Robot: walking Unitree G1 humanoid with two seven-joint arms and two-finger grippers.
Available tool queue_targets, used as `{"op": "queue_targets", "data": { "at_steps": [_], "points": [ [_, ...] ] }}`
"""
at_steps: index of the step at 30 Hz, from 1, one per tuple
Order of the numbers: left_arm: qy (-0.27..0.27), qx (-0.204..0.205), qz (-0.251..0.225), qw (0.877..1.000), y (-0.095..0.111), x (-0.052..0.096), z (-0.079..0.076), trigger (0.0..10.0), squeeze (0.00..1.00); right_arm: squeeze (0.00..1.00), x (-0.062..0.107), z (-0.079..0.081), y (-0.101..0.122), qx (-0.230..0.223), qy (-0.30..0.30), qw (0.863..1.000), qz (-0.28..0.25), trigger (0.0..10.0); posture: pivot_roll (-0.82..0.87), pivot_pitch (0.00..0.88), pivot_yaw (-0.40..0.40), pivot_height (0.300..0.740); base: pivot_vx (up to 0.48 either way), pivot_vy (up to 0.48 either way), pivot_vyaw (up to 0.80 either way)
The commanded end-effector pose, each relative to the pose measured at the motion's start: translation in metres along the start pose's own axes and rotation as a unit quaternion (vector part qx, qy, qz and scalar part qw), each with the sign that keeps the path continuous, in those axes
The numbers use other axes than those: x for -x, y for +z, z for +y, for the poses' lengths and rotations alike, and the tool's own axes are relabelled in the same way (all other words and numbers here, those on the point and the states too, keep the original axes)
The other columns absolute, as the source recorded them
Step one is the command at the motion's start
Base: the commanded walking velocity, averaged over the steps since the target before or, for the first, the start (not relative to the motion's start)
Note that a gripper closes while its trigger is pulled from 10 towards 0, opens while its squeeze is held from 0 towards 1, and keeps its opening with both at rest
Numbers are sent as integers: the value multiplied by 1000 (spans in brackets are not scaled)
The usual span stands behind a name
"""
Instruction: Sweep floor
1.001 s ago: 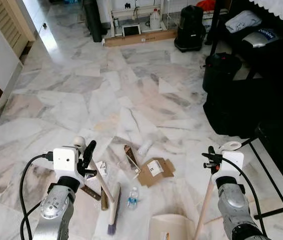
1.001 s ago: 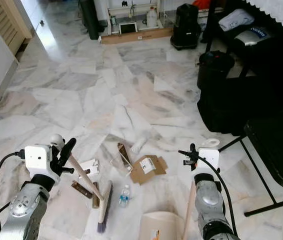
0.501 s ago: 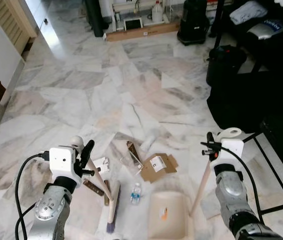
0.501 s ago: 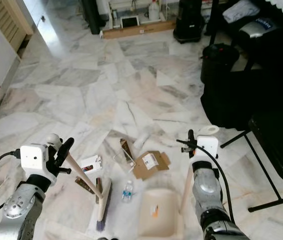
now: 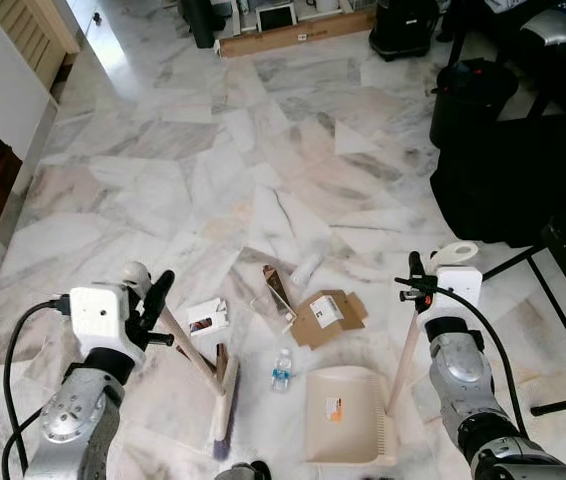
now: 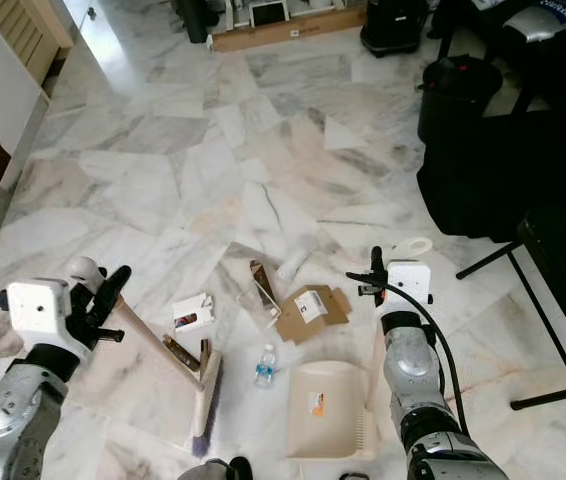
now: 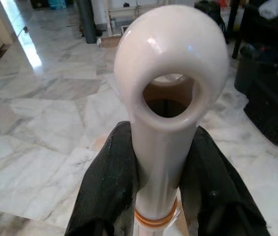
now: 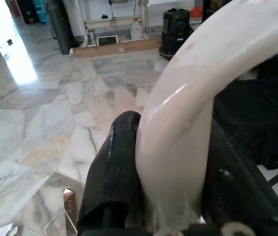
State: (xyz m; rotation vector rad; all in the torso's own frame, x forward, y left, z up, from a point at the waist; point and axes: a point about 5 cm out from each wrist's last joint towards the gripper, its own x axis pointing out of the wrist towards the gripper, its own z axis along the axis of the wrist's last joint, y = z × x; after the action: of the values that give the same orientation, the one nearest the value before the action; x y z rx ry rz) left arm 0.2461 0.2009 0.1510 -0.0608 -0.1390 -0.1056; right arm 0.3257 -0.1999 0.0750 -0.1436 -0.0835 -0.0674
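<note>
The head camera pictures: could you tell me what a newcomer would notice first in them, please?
Probably the litter on the marble floor between the arms: a flattened cardboard box, a small water bottle and wrappers. The left gripper is shut on the broom handle, its brush head resting left of the bottle. The right gripper is shut on the dustpan handle, the beige dustpan lying just below the box.

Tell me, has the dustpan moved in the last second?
Yes. The dustpan slid forward, away from the robot: its front edge was short of the water bottle, now level with it.
</note>
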Motion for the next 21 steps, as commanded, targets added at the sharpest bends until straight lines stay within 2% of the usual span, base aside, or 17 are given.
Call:
{"op": "queue_targets", "data": {
  "at_steps": [1,4,11,18,21],
  "points": [
    [7,7,-40,999,21,-4,3,10000,0,0,18,7,-27,-5,7,998,68,10000,189,255,162,740,0,0,0],
    [0,11,-38,999,22,-6,0,10000,0,0,18,8,-27,-5,9,998,68,10000,186,261,153,740,0,0,0],
    [-1,0,-18,1000,9,-8,-2,10000,0,0,17,7,-25,-4,13,998,62,10000,168,289,136,740,0,0,0],
    [-5,-8,-16,1000,2,-28,2,10000,0,0,21,5,-27,-1,16,998,58,10000,154,319,130,740,0,0,0],
    [-3,17,-7,1000,-7,-39,3,10000,0,0,23,4,-28,0,16,998,59,10000,142,336,125,740,0,0,0]
  ]
}}
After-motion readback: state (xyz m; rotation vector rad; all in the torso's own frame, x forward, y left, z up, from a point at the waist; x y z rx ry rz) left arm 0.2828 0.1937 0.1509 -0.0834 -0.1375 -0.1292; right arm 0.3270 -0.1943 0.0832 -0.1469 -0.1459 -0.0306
